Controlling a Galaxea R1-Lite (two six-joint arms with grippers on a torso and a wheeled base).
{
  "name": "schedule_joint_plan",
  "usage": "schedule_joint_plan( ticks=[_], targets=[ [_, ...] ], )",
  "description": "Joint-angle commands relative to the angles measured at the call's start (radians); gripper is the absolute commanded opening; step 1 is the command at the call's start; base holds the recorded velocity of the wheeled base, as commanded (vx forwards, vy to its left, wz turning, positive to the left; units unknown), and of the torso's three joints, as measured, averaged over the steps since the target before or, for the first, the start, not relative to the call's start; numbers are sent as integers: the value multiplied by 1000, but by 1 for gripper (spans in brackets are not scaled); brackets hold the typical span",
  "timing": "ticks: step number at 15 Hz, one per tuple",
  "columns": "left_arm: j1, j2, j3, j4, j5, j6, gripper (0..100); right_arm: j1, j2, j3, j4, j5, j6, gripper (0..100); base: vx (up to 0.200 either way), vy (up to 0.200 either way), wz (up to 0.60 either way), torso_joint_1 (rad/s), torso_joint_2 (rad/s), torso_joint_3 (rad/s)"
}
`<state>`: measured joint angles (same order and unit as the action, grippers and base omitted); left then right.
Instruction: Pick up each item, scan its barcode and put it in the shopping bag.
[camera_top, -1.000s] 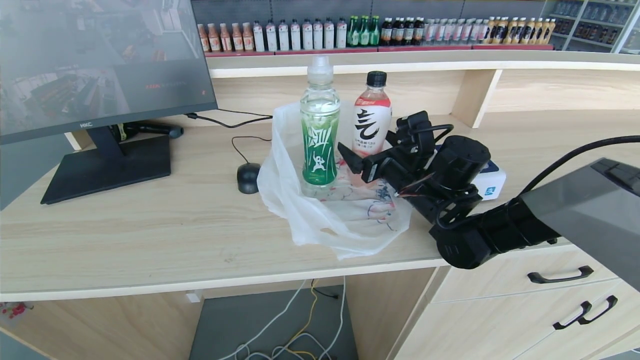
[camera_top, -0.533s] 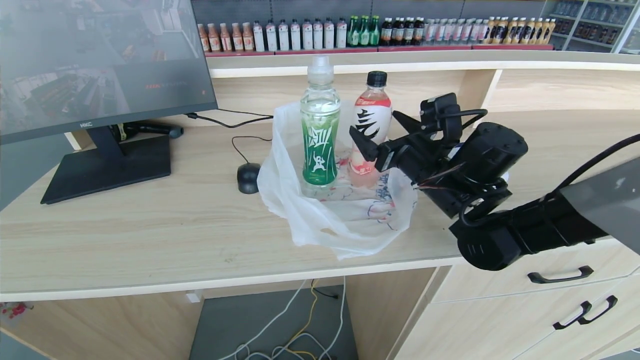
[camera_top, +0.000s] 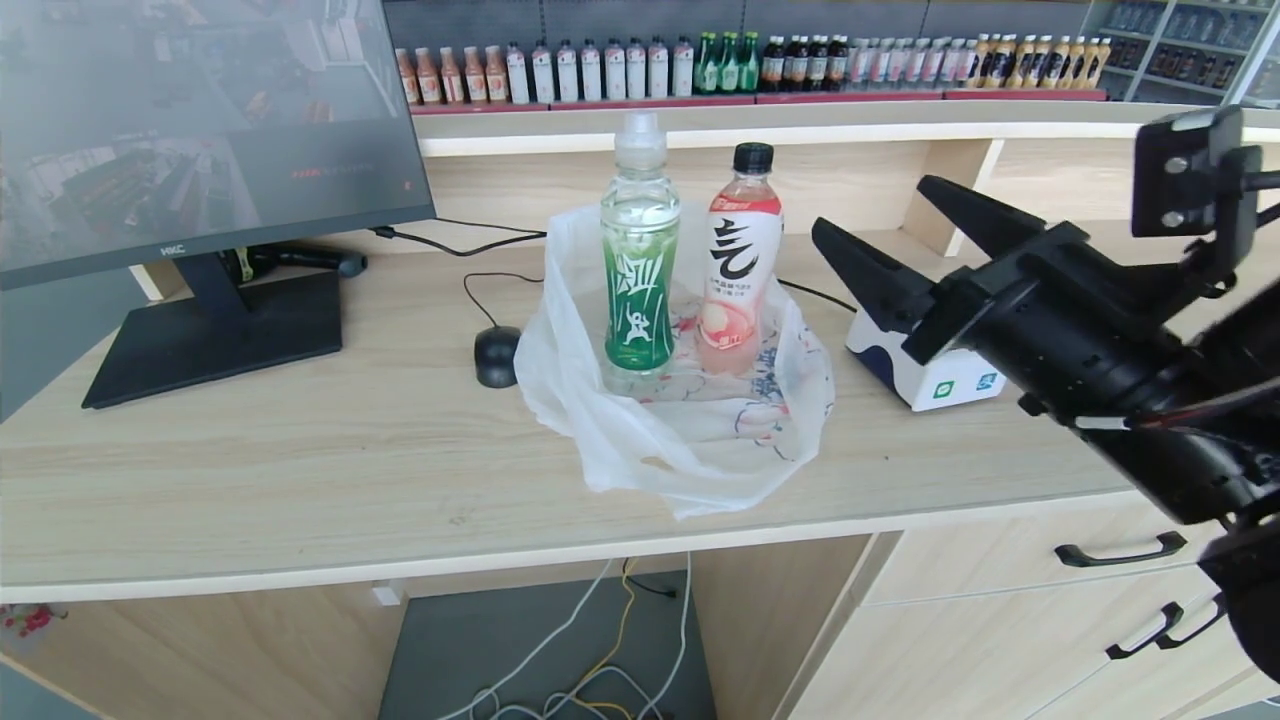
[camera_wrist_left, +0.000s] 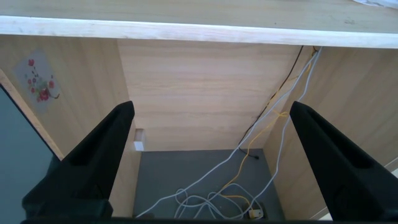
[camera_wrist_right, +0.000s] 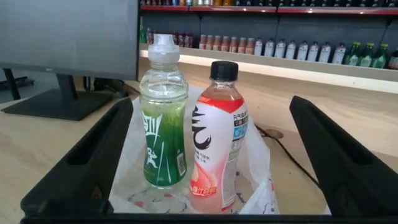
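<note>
Two bottles stand upright in the white shopping bag (camera_top: 690, 440) on the wooden counter: a green-labelled bottle (camera_top: 638, 270) and, to its right, a pink drink bottle (camera_top: 738, 265) with a black cap. From the right wrist view, the green bottle (camera_wrist_right: 163, 140) and the pink bottle (camera_wrist_right: 216, 149) are side by side in the bag (camera_wrist_right: 261, 193). My right gripper (camera_top: 895, 240) hangs open and empty above the counter, right of the bag. My left gripper (camera_wrist_left: 211, 155) is open below the counter's edge, facing the cables under it.
A white and blue barcode scanner (camera_top: 925, 370) sits on the counter right of the bag, under my right gripper. A monitor (camera_top: 200, 120) on a black stand is at the left, with a black mouse (camera_top: 496, 355) near the bag. Drawers (camera_top: 1120, 550) are below right.
My right gripper has moved away from the pink bottle, which still stands in the bag. It pulled back to the right and upward, uncovering the scanner.
</note>
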<state>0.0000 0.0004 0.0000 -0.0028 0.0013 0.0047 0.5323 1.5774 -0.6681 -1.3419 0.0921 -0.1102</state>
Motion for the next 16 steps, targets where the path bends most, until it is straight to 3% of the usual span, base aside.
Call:
schedule_joint_plan(
  ticks=[1,6,8,11,12,14,16],
  targets=[
    [0,0,0,0,0,0,100,9,-300,257,1,0,6,100,0,0,0,0,0,0],
    [0,0,0,0,0,6,100,9,-599,644,7,-2,32,100,0,0,0,0,0,0],
    [0,0,0,0,-1,8,100,9,-692,667,83,-2,49,100,0,0,0,0,0,0],
    [0,0,0,0,-1,6,100,11,-919,668,392,-2,86,100,0,0,0,0,0,0],
    [0,0,0,0,0,6,100,26,-1096,660,668,0,78,100,0,0,0,0,0,0],
    [0,0,0,0,-1,8,100,58,-1277,665,943,3,60,100,0,0,0,0,0,0],
    [0,0,0,0,-1,8,100,58,-1366,667,1084,3,57,100,0,0,0,0,0,0]
  ],
)
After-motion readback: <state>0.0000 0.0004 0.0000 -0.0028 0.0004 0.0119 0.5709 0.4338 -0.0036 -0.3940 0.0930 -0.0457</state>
